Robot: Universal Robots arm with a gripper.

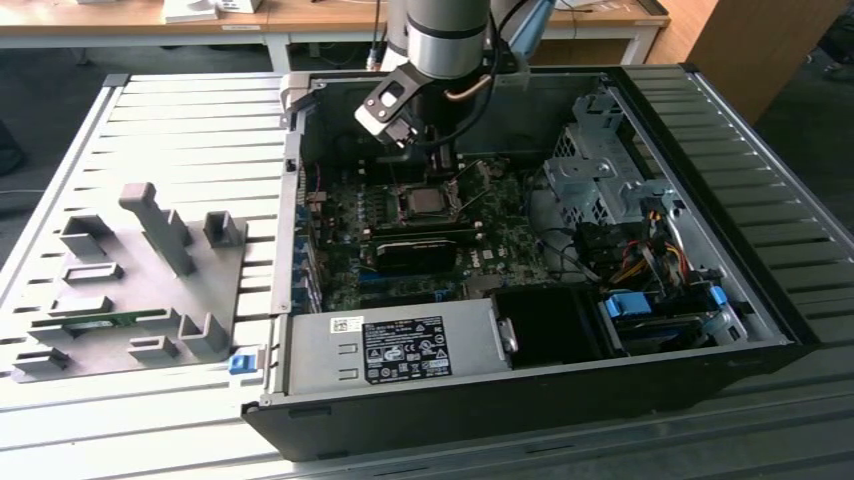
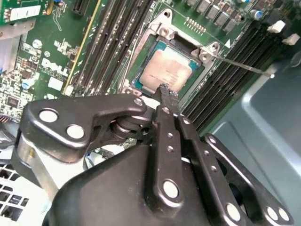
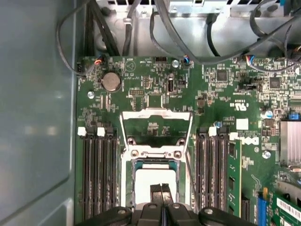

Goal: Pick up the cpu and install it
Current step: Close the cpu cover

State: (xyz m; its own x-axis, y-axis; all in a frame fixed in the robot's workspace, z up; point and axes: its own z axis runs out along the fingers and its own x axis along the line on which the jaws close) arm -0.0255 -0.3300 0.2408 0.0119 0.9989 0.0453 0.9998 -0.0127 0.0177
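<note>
1. The arm [image 1: 447, 35] is a smooth silvery-grey tube with a dark band lower down in the exterior view
2. A pale grey boxy block [image 1: 387, 108] juts from the wrist, a thin curved cable [image 1: 474, 88] beside it
3. The claw [image 2: 168, 92] is glossy black, built of flat bar links joined by round silver pins [image 2: 170, 189]
4. Its fingertips [image 3: 155, 190] are narrow, black and square-ended

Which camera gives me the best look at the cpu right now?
The second wrist view: the cpu lies in its socket, top almost wholly visible. In the first wrist view the pincer overlaps it; the exterior view shows it distant.
</note>
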